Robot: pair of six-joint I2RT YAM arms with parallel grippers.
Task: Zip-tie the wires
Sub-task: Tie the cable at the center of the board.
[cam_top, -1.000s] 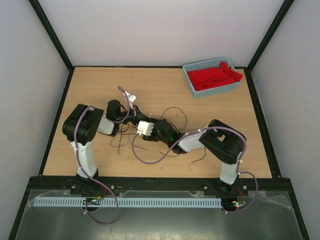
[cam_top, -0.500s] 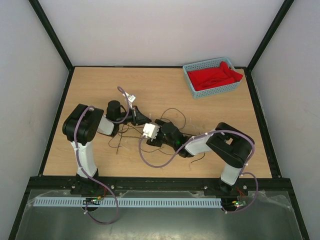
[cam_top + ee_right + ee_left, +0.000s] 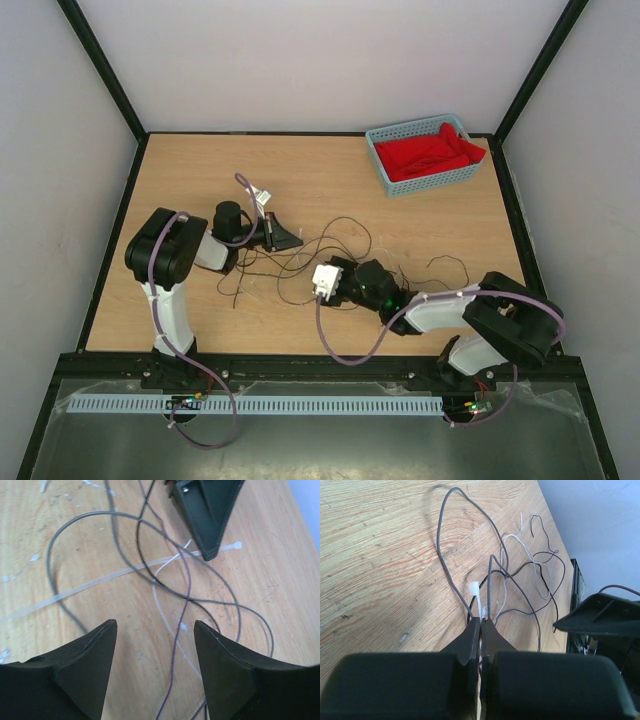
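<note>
Wires (image 3: 506,573), thin and probably limp, sprawl in loops at mid-table; zip tie (image 3: 100,582), likely light and bendy, slants from lower left to upper right of the right wrist view; left gripper (image 3: 481,622) pinches its head end; right gripper (image 3: 155,630) gapes empty; free tail looks easiest to grasp.

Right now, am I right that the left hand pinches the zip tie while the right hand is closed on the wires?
Not quite: the right hand is open above the wires, gripping nothing, as the right wrist view shows. The left hand does pinch the zip tie.
</note>
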